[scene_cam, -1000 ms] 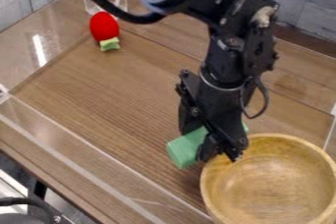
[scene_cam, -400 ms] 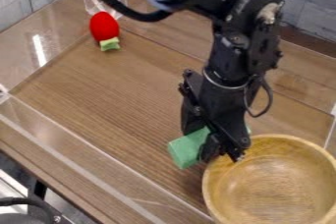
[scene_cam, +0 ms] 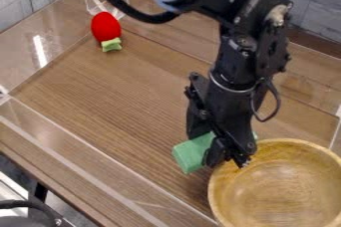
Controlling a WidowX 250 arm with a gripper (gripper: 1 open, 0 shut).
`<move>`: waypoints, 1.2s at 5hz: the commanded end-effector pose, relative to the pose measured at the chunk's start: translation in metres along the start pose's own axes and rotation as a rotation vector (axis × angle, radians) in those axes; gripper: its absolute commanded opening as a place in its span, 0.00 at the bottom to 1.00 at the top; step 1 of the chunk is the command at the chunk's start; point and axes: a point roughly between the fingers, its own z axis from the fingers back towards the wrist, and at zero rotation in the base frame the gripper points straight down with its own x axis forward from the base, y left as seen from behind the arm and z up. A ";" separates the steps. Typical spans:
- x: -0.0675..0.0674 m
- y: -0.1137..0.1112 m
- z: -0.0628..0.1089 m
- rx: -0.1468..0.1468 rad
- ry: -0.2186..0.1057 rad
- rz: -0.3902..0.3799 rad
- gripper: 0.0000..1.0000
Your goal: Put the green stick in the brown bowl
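The black arm came down from the top of the picture, and its upper part was cut off by the top edge. The tool (scene_cam: 222,149) pointed straight down and was closed on the green stick (scene_cam: 194,154). The left end of the stick was visible, and a small bit of its other end to the right of the tool; the middle was hidden behind the dark fingers, so its full length could not be seen. The fingers themselves were hard to separate from the black body of the tool, because all was dark and a little blurred. Whether the stick touched the worktop (scene_cam: 107,92) or hung just above it, I cannot tell from this view.

The stick was just beside the left rim of the brown bowl (scene_cam: 286,186), outside it, near the front of the worktop. The bowl was cut off by the right and bottom edges of the picture, so only part of its round form was visible. Its inside showed the wood grain.

Far at the back left stood a red toy (scene_cam: 104,27) with a small green base, well apart from the tool. A transparent wall (scene_cam: 54,136) ran along the front of the worktop, and its edges were difficult to follow.
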 end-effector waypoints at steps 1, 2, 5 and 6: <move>0.009 -0.006 0.011 0.001 -0.034 -0.041 0.00; 0.009 -0.007 0.011 -0.001 -0.024 -0.048 0.00; 0.012 -0.003 0.018 0.005 -0.015 0.001 0.00; 0.013 -0.002 0.018 0.006 -0.017 0.018 0.00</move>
